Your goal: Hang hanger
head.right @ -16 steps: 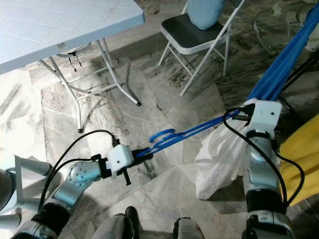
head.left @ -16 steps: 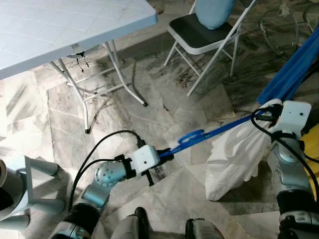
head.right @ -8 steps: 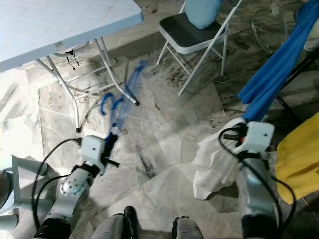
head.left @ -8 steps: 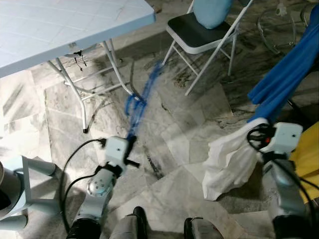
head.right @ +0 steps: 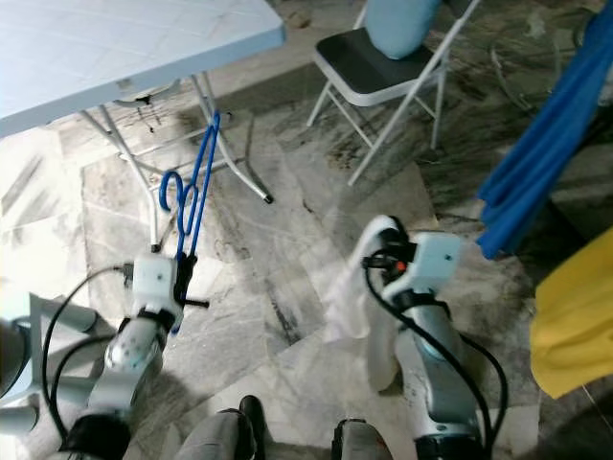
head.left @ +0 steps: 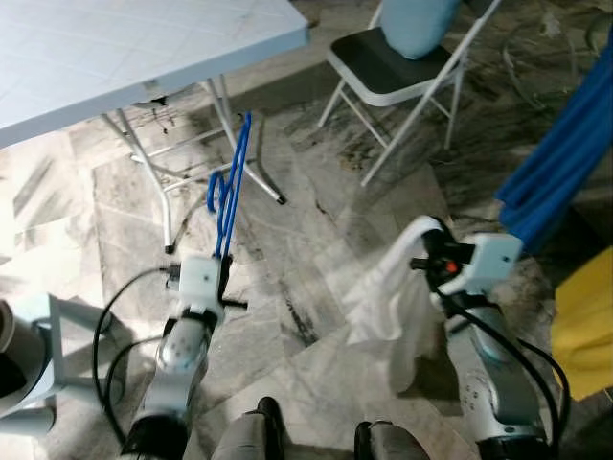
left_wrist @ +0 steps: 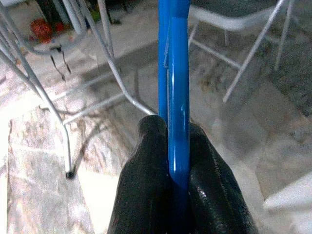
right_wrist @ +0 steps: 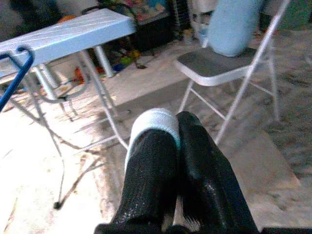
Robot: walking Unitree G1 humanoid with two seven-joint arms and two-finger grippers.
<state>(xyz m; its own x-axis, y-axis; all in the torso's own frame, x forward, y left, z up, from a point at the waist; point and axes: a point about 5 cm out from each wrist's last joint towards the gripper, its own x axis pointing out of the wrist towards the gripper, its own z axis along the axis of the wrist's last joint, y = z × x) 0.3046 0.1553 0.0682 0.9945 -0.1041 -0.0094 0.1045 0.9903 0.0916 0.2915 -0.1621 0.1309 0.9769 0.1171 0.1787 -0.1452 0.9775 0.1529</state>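
A blue plastic hanger (head.left: 228, 187) stands nearly upright in front of me, its hook to the left of its bar. My left gripper (head.left: 222, 264) is shut on its lower end; in the left wrist view the blue bar (left_wrist: 176, 87) runs between the two black fingers (left_wrist: 146, 165). My right gripper (head.left: 422, 262) is low on the right, shut on a white garment (head.left: 388, 302) that droops toward the floor. The right wrist view has a fold of that white cloth (right_wrist: 153, 119) pinched between the fingers (right_wrist: 200, 161). Hanger and garment are well apart.
A white folding table (head.left: 115, 57) stands at the far left, its metal legs (head.left: 244, 144) just behind the hanger. A folding chair (head.left: 393, 72) with a light blue cushion stands ahead. Blue cloth (head.left: 565, 144) and yellow cloth (head.left: 584, 316) hang at the right. The floor is marble.
The hanger reached across from my left gripper toward the right one; my left arm has swung it to the left and upright. My right gripper with the white garment has moved left and inward.
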